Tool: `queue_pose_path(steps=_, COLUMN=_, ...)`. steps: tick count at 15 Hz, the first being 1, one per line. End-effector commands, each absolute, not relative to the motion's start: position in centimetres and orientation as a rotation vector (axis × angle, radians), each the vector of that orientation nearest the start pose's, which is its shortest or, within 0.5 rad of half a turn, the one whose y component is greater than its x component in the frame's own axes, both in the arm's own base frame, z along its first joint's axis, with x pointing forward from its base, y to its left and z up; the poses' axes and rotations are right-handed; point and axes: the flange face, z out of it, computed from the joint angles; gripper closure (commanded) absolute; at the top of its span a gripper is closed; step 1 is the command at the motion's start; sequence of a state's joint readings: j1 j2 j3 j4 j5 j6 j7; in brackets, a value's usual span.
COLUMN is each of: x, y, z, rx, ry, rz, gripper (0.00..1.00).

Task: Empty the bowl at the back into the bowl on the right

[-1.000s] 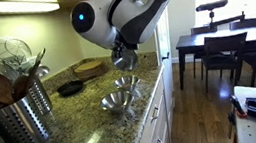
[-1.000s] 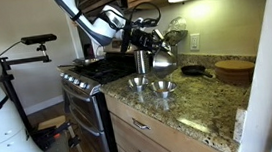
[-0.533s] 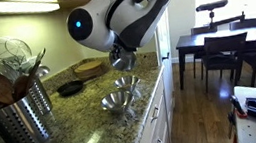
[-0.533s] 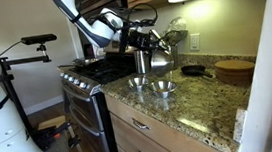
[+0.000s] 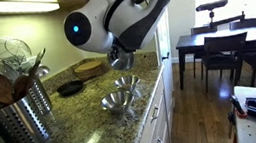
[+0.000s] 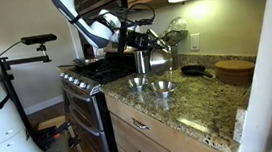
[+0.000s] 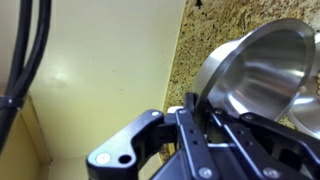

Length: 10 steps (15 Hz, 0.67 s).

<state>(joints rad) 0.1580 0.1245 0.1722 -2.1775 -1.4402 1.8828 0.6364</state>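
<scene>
In an exterior view, the gripper (image 5: 120,55) holds the small steel bowl (image 5: 123,62) lifted over the counter (image 5: 76,129) near its front edge. In an exterior view, the bowl is hard to make out. In the wrist view, the fingers (image 7: 192,132) pinch the tilted bowl's rim.

Domestic kitchen opening onto a dining area. A speckled granite countertop (image 5: 76,129) runs above drawer fronts (image 6: 142,136) and beside a stainless range (image 6: 82,86). A perforated metal utensil holder (image 5: 26,118) with wooden spoons, a round wooden cutting board (image 6: 236,69), a wall outlet (image 6: 194,41) and an under-cabinet light (image 5: 23,5) furnish the counter. A dark dining table (image 5: 227,39) with chairs (image 5: 217,61) stands on wood flooring (image 5: 201,122).
</scene>
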Motion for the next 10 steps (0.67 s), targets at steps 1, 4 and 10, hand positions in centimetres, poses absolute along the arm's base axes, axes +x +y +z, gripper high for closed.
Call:
queue_pose_path(steps=1, x=53.1, y=10.2, z=35.3, rx=1.768, ry=0.483, rz=0.310, gripper=0.92)
queue_pose_path(steps=4, x=53.1, y=9.9, z=35.0, rx=1.767, ry=0.474, rz=0.301, gripper=0.92)
queue_pose_path(steps=10, x=53.9, y=7.1, z=36.3, rx=1.979, ry=0.278, rz=0.265, gripper=0.92)
